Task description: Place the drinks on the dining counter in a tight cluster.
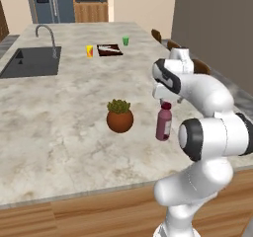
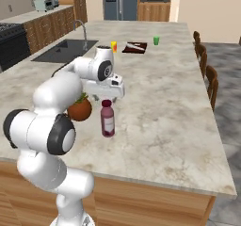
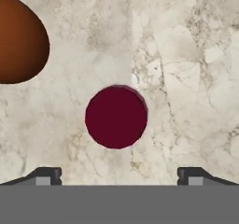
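One dark-red bottle stands upright on the beige marble surface, its long axis vertical and its maroon cap pointing straight up. From the hand view the cap is a smooth, flat round disc, midway between the two dark fingertips left to right, but off ahead of them, not directly below the pincer. The pincer hangs close to the bottle, spread wide, touching nothing. The bottle's body is a glossy cylinder with a pale label. To one side of the pincer, near the bottle but apart from it, sits one round, smooth brown plant pot with green leaves. Far beyond the pincer stand two small cups, one yellow, one green.
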Robot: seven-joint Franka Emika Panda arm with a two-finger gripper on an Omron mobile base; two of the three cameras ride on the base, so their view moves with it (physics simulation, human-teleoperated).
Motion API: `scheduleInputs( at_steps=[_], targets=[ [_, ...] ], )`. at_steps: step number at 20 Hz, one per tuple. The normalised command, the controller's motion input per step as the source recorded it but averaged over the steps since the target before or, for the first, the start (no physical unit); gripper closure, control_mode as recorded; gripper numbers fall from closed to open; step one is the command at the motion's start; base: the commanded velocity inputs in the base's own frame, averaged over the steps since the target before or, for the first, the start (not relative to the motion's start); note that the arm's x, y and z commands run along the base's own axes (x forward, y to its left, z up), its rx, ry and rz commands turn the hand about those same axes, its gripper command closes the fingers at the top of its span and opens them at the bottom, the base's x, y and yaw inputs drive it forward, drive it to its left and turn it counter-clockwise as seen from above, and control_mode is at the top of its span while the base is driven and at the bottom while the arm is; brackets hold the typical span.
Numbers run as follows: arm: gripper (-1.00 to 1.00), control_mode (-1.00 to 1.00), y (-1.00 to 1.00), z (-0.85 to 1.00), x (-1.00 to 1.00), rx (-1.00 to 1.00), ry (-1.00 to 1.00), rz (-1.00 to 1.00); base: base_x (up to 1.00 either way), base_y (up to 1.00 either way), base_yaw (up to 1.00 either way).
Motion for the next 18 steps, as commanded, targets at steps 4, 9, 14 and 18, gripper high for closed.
scheduleInputs(
  at_steps=[4, 9, 14, 18],
  targets=[
    [-1.00, -1.00, 0.00, 0.75, -1.00, 0.01, 0.01, 0.00, 0.00, 0.00, 0.00],
    [-1.00, -1.00, 0.00, 0.65, -1.00, 0.00, 0.05, 0.00, 0.00, 0.00, 0.00],
    [-1.00, -1.00, 0.06, 0.29, -1.00, 0.00, 0.00, 0.00, 0.00, 0.00, 0.00],
    [-1.00, -1.00, 0.06, -0.07, -1.00, 0.00, -0.05, 0.00, 0.00, 0.00, 0.00]
  ],
)
